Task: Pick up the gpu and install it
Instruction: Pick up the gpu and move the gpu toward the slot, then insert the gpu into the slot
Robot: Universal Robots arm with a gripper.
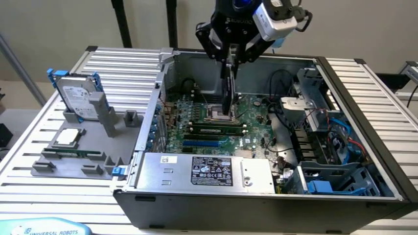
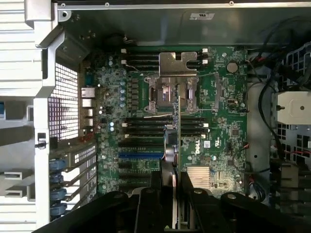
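We see the pincer hanging over the open computer case, and between its jaws it grips the gpu. The jaws stand partly apart, closed just as far as the thin card allows. The gpu hangs upright and edge-on to us, a narrow dark strip reaching from the pincer down toward the motherboard. Its lower end sits over the CPU socket in the exterior view. It hangs clear of the board.

From the wrist we look straight down the card. The pincer has its black fingers pressed on either side of the gpu, which shows as a thin green edge running away from us. Its silver metal bracket is at the far end, away from the fingers. Beyond it lie the motherboard, the CPU socket and a blue expansion slot off to one side of the card.

On the exterior view's left, outside the case, a grey fixture carries a hard drive with blue rails standing upright and a small square CPU chip lying flat. The power supply fills the near side of the case.
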